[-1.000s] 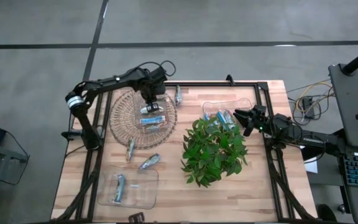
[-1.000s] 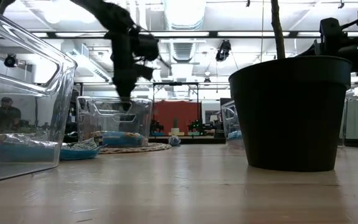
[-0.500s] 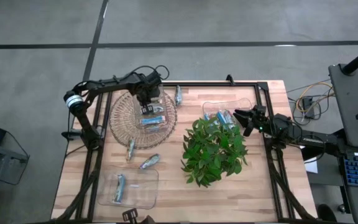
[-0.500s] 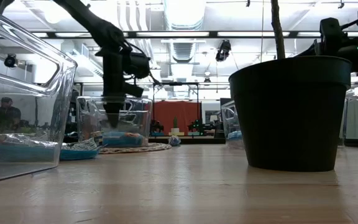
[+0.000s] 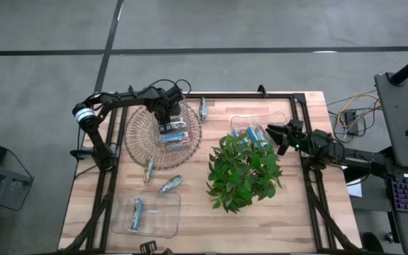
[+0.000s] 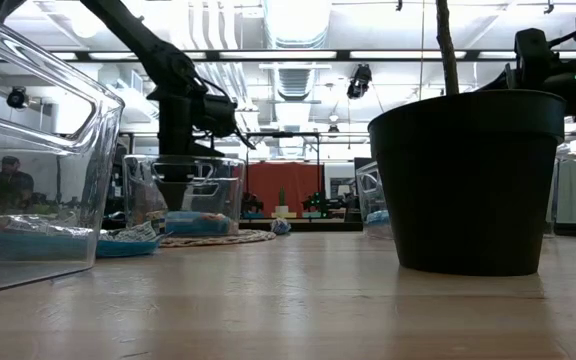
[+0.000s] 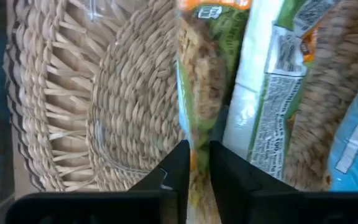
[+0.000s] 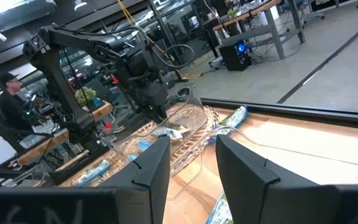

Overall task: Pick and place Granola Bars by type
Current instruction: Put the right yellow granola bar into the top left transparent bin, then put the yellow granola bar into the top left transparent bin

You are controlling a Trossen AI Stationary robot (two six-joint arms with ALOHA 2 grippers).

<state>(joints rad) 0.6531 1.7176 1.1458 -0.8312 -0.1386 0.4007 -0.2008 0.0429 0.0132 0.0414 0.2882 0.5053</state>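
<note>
My left gripper [image 5: 166,120] hangs over the round wicker basket [image 5: 137,142], fingers pointing down, opening slightly at a green-and-orange granola bar [image 7: 199,87]. Other bars [image 5: 174,137] lie in a clear tub standing on the wicker, among them a white-and-green one [image 7: 272,106]. Three silvery-blue bars rest flat on the wood [image 5: 149,168], [image 5: 170,184], [image 5: 202,108]. My right gripper [image 5: 271,131] is open and waits by the clear tub [image 5: 278,117] at the table's right, which has blue bars [image 5: 257,132] in it. My left gripper is opening its two fingers [image 7: 179,171] at one end [image 7: 196,152] of the green-and-orange bar, coming from above. The bar reaches down past the fingers toward the basket weave [image 7: 104,93], edge-on beside the white-and-green bar. Whether its lower end touches the tub floor I cannot tell.
A leafy plant [image 5: 245,170] in a dark pot [image 6: 468,180] stands right of centre. A clear tray [image 5: 163,225] at the near left holds one blue bar [image 5: 137,212]. A black frame rail [image 5: 246,95] runs along the far edge. People stand in the room beyond.
My left gripper has sunk toward the basket floor and drifted a little toward the table's left, and is now opening at the bar. The right arm has kept still.
</note>
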